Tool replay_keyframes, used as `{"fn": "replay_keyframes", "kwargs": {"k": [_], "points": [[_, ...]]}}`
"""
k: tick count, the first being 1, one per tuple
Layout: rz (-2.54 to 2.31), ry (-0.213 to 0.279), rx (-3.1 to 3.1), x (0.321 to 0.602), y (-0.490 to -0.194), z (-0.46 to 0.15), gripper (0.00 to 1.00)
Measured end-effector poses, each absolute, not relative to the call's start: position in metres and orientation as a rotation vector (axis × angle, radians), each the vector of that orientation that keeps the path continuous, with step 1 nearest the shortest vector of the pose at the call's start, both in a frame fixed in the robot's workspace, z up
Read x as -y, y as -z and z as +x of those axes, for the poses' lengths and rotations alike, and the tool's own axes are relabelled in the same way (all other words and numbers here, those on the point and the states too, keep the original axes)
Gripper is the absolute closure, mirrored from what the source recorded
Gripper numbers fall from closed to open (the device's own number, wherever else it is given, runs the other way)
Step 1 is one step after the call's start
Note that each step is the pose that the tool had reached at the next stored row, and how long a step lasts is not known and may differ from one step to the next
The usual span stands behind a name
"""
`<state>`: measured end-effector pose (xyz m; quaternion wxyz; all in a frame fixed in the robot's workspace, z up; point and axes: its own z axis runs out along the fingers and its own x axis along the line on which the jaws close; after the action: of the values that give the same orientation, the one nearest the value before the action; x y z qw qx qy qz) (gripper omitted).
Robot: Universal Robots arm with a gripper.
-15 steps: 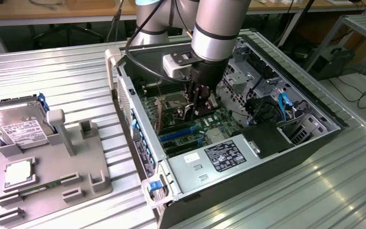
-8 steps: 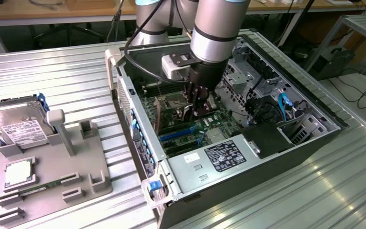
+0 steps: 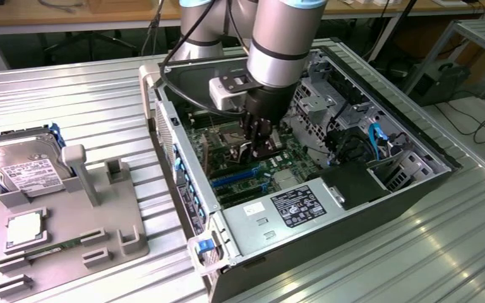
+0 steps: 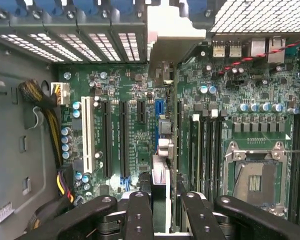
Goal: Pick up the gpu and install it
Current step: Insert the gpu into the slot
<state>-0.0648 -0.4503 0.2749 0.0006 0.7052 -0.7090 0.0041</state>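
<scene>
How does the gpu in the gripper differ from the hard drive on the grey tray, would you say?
The gpu is a thin card, seen edge-on over the motherboard's slots inside the case; the hard drive is boxy, silver, with a white label. The gpu is clamped in the gripper; the hard drive leans in its grey tray, outside the case.

An open black computer tower case [image 3: 411, 183] lies across the middle of the exterior view, on a ribbed metal table [image 3: 83, 95]. Its green motherboard [image 4: 240, 85] shows an empty silver processor socket [image 4: 255, 175]. At the left edge, a grey plastic parts holder [image 3: 99, 214] carries a boxy silver hard drive [image 3: 23, 165] with a white label.
</scene>
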Motion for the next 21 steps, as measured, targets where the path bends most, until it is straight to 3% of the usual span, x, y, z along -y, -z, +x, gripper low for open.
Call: {"fn": "replay_keyframes", "kwargs": {"k": [21], "points": [[2.214, -0.012, 2.226, 0.456, -0.266, -0.081, 0.73]]}}
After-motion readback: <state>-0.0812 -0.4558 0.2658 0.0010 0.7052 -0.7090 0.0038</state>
